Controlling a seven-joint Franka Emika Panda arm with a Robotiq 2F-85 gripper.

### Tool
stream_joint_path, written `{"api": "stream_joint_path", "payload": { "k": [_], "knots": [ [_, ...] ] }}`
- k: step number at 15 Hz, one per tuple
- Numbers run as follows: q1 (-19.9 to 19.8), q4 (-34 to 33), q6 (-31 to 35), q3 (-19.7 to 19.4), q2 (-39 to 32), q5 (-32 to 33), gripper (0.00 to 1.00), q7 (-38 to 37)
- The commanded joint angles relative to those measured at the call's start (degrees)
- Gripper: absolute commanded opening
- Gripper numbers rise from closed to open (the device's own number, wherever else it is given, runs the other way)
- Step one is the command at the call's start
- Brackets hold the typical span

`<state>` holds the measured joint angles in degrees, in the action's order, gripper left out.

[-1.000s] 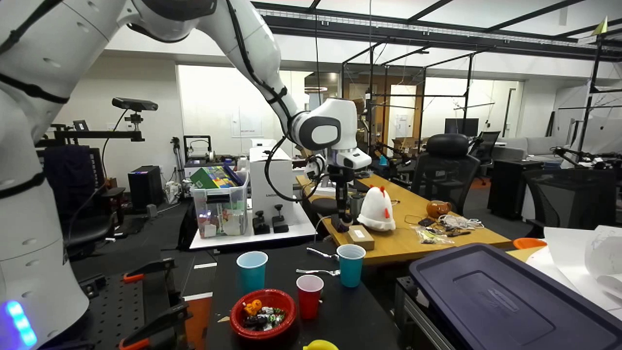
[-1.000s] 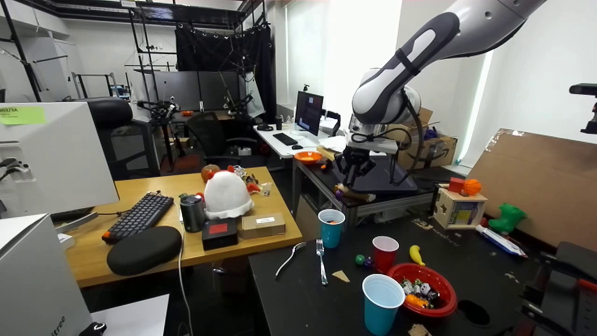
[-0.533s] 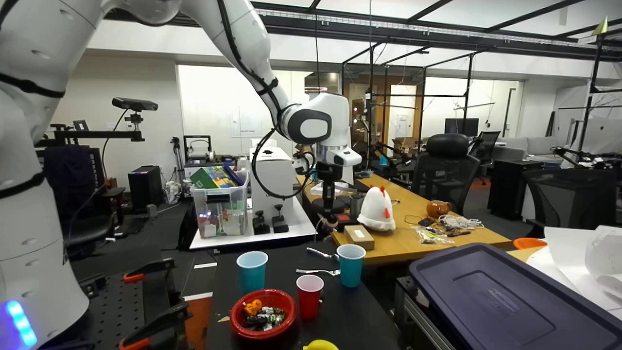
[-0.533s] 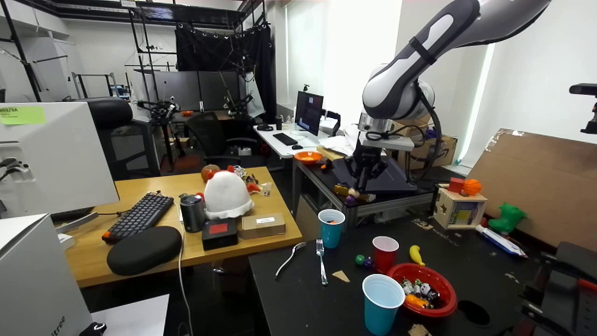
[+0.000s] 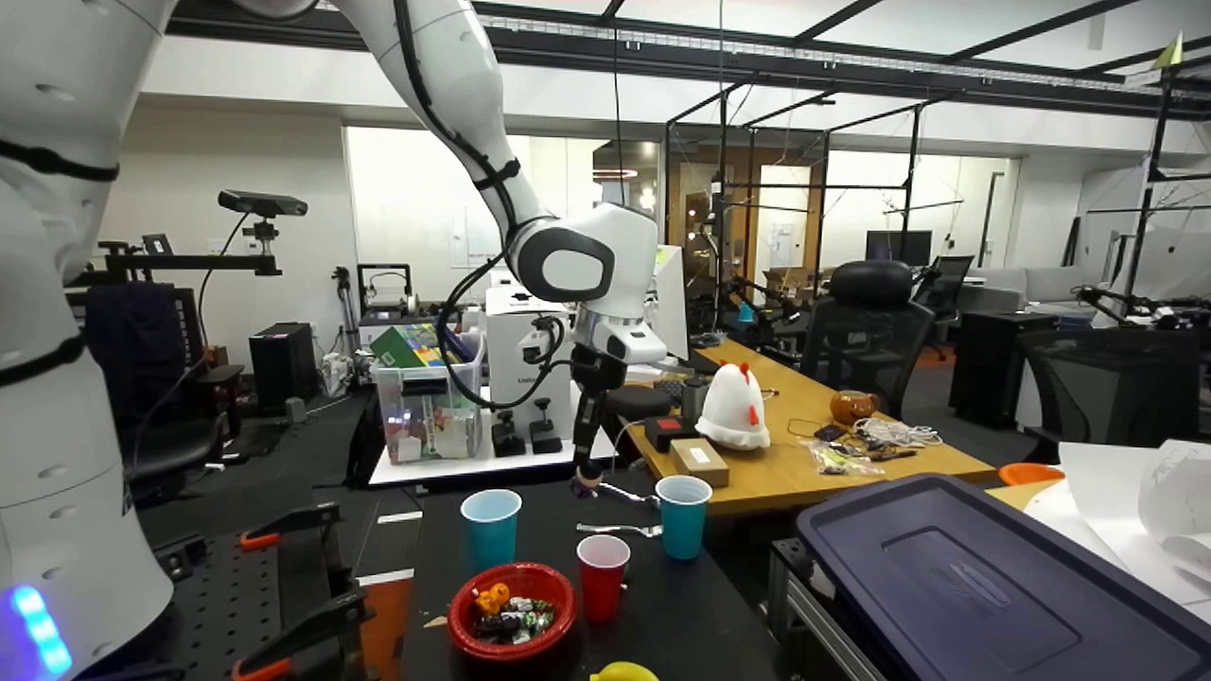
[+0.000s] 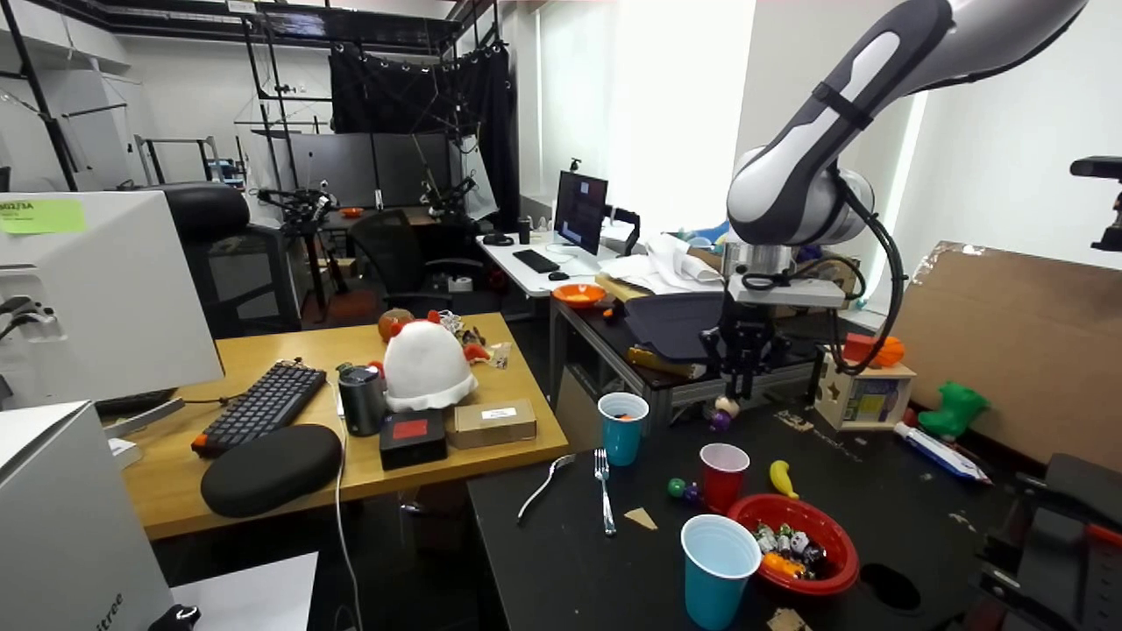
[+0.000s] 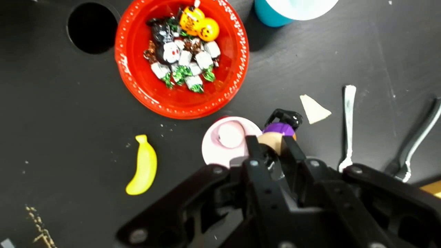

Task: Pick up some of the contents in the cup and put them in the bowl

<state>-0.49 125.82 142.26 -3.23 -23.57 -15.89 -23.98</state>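
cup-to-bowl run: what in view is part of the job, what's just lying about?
Part of the job:
gripper
tan-and-purple piece, held in it
blue cup with orange bits inside, likely the source
red bowl

Just lying about:
red cup
other blue cup, beside the bowl
fork
toy banana
green ball

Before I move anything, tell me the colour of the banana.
Yellow. The banana shows best in the wrist view, whole and with nothing in front of it.
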Motion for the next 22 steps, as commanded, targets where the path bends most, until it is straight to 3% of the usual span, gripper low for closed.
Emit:
{"api": "stream_joint_path", "payload": {
  "k": [1, 6, 15, 16, 17, 19, 22],
  "knots": [
    [-1.25, 6.8, -1.8, -0.05, 4.29, -2.01, 0.05, 1.1],
    [-2.82, 10.3, -4.04, -0.24, 4.29, -3.39, 0.05, 1.63],
    [-3.63, 10.22, -5.41, -0.79, 3.48, -3.35, 0.05, 1.29],
    [-3.61, 10.16, -5.35, -0.85, 3.47, -3.26, 0.14, 1.14],
    [-3.56, 10.12, -5.24, -0.92, 3.5, -3.22, 0.45, 0.9],
    [-3.55, 10.24, -4.54, -0.94, 3.69, -3.31, 0.44, 1.03],
    [-3.67, 9.93, -3.28, -0.92, 4.43, -3.83, 0.65, 1.17]
  ]
}}
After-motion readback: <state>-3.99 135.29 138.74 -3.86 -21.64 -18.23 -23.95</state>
